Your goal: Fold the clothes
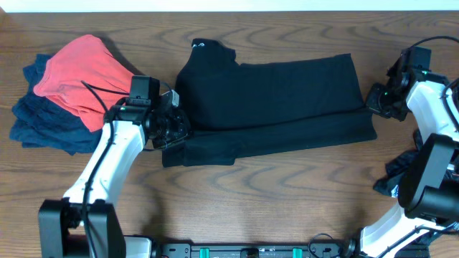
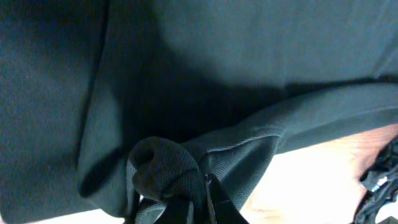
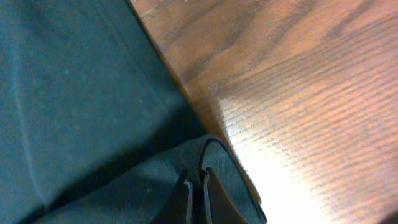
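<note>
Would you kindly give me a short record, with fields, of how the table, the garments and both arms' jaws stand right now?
surface: brown wood-grain table
main garment: plain black fabric shirt, lying across the middle, one layer folded over another
logo: small white mark by the shirt's collar, far left corner
left jaws: shut on a bunched fold at the shirt's left edge
right jaws: shut on the shirt's right edge
side pile: crumpled coral-red cloth lying on dark blue cloth, left of the shirt
</note>
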{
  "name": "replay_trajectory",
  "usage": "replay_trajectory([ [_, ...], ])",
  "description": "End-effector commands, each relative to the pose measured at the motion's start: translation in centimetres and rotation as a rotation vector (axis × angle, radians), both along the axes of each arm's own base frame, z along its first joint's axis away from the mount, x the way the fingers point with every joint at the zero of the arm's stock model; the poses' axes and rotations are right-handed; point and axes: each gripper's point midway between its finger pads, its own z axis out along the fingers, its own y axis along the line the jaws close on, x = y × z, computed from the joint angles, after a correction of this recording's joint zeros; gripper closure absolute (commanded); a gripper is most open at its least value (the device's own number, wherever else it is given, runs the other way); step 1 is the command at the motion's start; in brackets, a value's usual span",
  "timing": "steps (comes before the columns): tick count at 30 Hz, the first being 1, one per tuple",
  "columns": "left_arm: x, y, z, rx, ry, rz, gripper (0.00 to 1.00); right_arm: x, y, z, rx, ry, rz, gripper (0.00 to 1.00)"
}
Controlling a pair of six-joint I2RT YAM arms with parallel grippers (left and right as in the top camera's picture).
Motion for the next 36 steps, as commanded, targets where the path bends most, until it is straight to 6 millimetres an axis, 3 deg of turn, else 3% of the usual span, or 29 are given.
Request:
replay_trajectory([
  [1,0.4,0.4,-1.0,0.017,0.009,0.012,0.93,-0.1,-0.1,-1.1,-0.017,0.024,0.009,0.98],
  [8,0.9,0.4,-1.9,0.018,0.019,0.012,0.92,0.4,-0.1,-1.7,-0.015,0.018,0.011,0.97],
  [12,0.8,0.1,-1.9,0.005,0.025,0.008,0.50,0.5,-0.1,-1.7,-0.016,0.013,0.011,0.97],
  [13,0.6,-0.1,-1.8,-0.011,0.032,0.004,0.44,0.4,-0.1,-1.7,-0.016,0.014,0.011,0.98],
  [20,-1.0,-1.9,-0.9,-0.006,-0.003,-0.143,0.41,0.5,-0.1,-1.7,-0.016,0.013,0.011,0.97],
  [30,-3.0,-5.4,-2.5,0.428,-0.168,-0.516,0.40,0.3,0.0,-1.7,-0.015,0.018,0.012,0.97],
  [36,-3.3,-7.7,-3.2,0.504,-0.226,-0.601,0.37,0.2,0.0,-1.7,-0.014,0.024,0.012,0.98],
])
